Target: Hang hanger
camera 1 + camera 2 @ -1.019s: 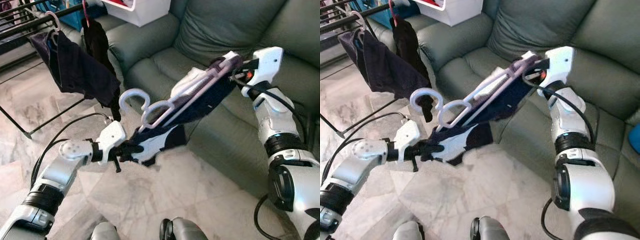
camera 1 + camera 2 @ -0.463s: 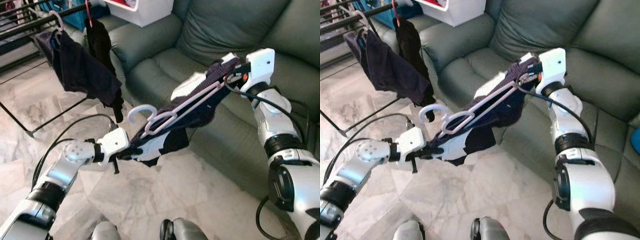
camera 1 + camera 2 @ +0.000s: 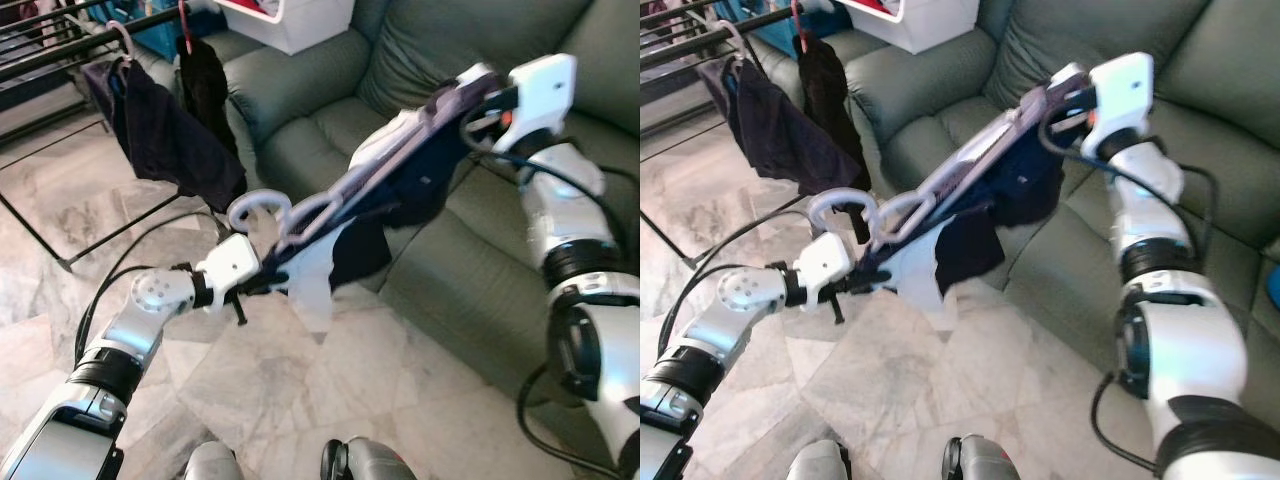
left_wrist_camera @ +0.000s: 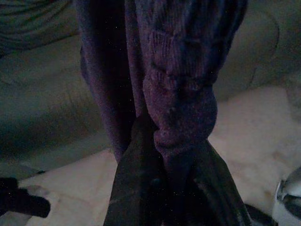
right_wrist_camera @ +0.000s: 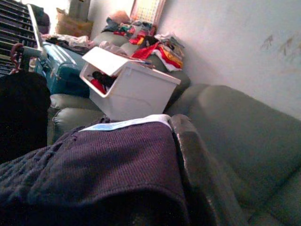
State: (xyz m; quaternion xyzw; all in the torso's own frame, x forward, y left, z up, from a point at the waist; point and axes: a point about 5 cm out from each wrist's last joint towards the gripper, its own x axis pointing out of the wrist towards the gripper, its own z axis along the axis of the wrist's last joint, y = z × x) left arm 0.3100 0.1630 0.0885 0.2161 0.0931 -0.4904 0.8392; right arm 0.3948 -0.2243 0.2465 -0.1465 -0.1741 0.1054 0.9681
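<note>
Left eye view: drying rack [image 3: 70, 55] beside sofa [image 3: 300, 90]

A pale hanger [image 3: 300, 215] carrying a dark purple garment [image 3: 400, 185] is stretching slantwise between the left gripper [image 3: 262, 287] low down and the right gripper [image 3: 478, 100] high up, over the green sofa [image 3: 310, 115].

1 hanger [image 3: 300, 212] w/ garment [image 3: 400, 190], 2 clothes on rack [image 3: 60, 55], 1 sofa [image 3: 300, 90], 1 bin [image 3: 300, 20]
</note>
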